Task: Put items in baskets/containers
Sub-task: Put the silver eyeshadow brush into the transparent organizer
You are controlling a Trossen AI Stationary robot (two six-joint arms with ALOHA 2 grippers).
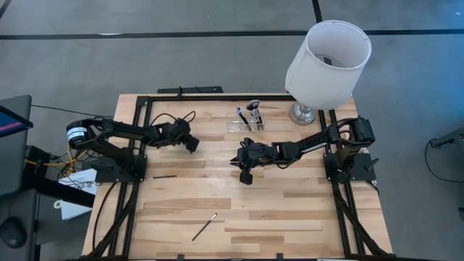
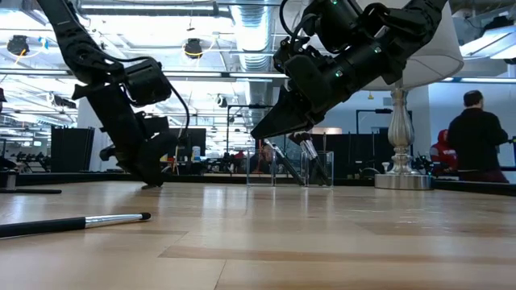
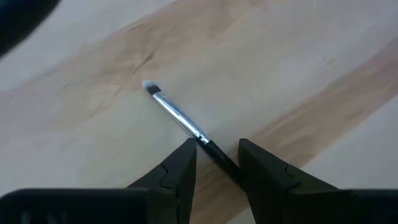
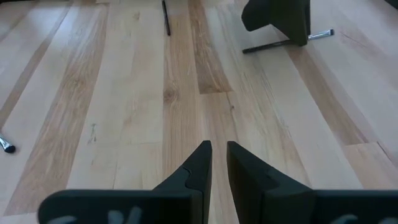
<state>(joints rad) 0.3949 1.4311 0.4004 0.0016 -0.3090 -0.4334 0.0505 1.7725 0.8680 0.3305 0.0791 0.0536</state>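
Note:
A slim brush (image 3: 180,118) with a pale tip, silver ferrule and black handle lies flat on the wooden table. My left gripper (image 3: 217,149) is open and low over it at the table's left centre (image 1: 190,143), one finger on each side of the handle. The right wrist view shows the same brush (image 4: 320,35) under that gripper. My right gripper (image 1: 245,174) is shut and empty, hanging above the table's middle. The clear organizer (image 1: 245,122) stands at the far middle with several brushes leaning in it. Two more brushes (image 1: 205,227) (image 1: 165,176) lie loose on the table. My left gripper's fingers (image 3: 180,168) come from above, slanting down, and stand across the brush's black handle (image 3: 217,155), just behind the ferrule. The brush lies flat on the table. I cannot tell whether the fingers touch the handle.
A big white lampshade (image 1: 328,61) on a silver base (image 1: 303,112) stands at the far right, close to the organizer. Black frame rails (image 1: 141,145) run along the table's left, right and far edges. People stand in the room beyond (image 2: 476,137).

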